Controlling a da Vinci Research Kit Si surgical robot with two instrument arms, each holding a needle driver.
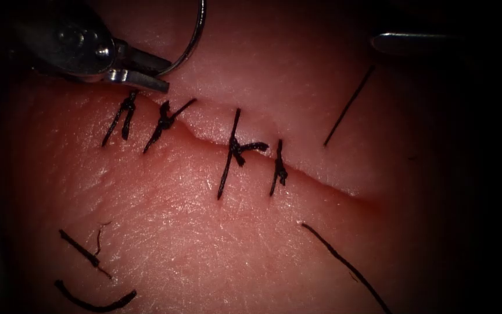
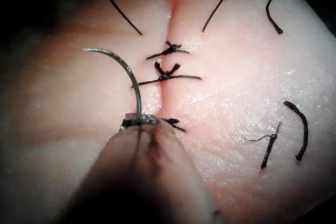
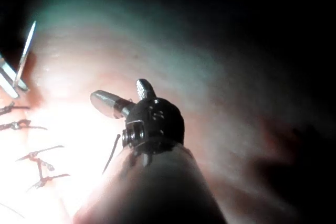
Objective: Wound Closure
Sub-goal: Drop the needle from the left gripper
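In the upper left of the endoscope view, the left tool holds the needle between its closed jaws, near one end of the curve. The needle rises in an arc from the jaws and leaves the frame at the top; it is above the tissue, not in it. The cut runs from the upper left down to the right, and four knotted stitches cross it. Loose thread ends lie in the lower left. A long thread lies on the tissue in the lower right, and another piece is above the cut. In the upper right is the right tool; in its wrist view the jaws stand wide apart and hold nothing.
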